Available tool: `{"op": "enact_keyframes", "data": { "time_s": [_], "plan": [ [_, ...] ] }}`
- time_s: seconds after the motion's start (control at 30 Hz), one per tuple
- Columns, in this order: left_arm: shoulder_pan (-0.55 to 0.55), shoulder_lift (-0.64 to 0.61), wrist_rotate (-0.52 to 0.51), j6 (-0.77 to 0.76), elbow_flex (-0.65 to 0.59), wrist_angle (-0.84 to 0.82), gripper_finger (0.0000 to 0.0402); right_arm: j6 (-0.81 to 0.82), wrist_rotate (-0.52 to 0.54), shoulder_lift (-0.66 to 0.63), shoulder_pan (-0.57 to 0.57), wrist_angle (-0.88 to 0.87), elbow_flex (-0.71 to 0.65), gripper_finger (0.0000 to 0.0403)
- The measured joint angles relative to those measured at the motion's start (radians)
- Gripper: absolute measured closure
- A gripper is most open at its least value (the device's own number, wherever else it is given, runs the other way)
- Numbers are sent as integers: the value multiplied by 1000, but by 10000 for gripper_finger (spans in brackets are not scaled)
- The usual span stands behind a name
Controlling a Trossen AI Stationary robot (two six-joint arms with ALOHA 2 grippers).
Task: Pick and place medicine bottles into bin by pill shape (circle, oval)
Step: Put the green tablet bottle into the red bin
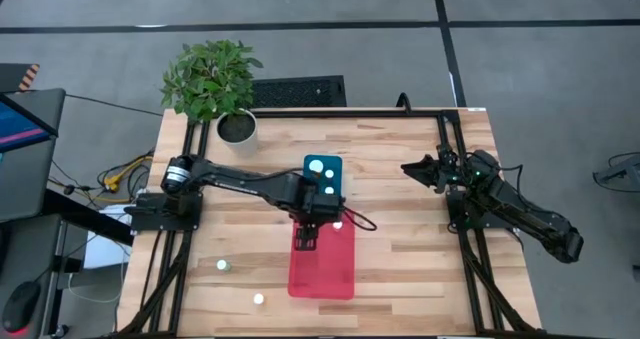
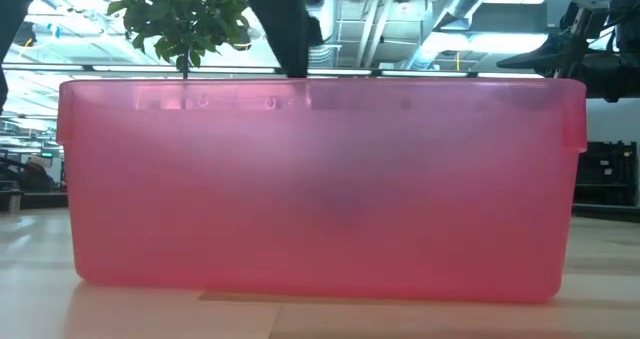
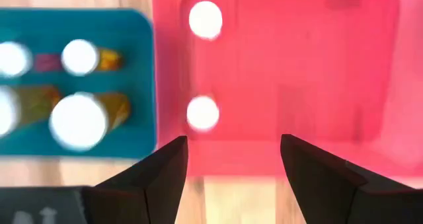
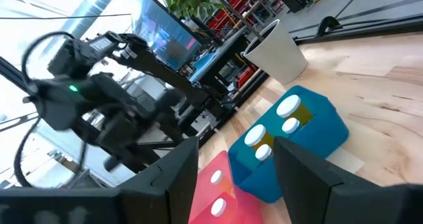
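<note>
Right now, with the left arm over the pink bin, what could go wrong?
1. The left gripper hangs open and empty above the pink bin, near the teal bin; a low sweep could nudge either bin.
2. Two loose bottles stand on the table toward its front-left corner; the arm's link could knock them when reaching back.
3. The bottles in the pink bin sit close to its wall, so a descending finger might tip them.

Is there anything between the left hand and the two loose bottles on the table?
Nothing visible. The left hand, fingers open, hovers over the pink bin. The two bottles stand on bare wood beside the bin, with open table between them and the bin's rim.
</note>
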Motion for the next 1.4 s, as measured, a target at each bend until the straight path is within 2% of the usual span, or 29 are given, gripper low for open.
{"op": "enact_keyframes", "data": {
  "time_s": [0.13,0.23,0.37,0.53,0.77,0.93,1.07,1.3,1.4],
  "plan": [
    [-41,-96,-22,-56,-19,-42,168,0,0,0,0,0,0,198],
    [-99,-198,-53,-168,-111,-64,168,0,0,0,0,-1,0,198],
    [-219,-349,-91,-382,-302,-49,168,0,-1,0,0,-1,0,198],
    [-404,-498,-50,-712,-536,-34,166,0,-1,0,0,-2,0,198],
    [-625,-593,-61,-1016,-694,17,148,0,-1,0,0,-3,0,198],
    [-695,-588,-65,-1091,-767,81,126,0,-1,0,0,-3,0,198],
    [-705,-585,-67,-1083,-834,150,116,7,-1,0,0,-3,0,198],
    [-704,-585,-81,-1070,-911,163,115,24,-1,0,0,-3,0,198],
    [-705,-585,-84,-1039,-934,232,115,24,-1,0,0,-4,0,198]
  ]
}}
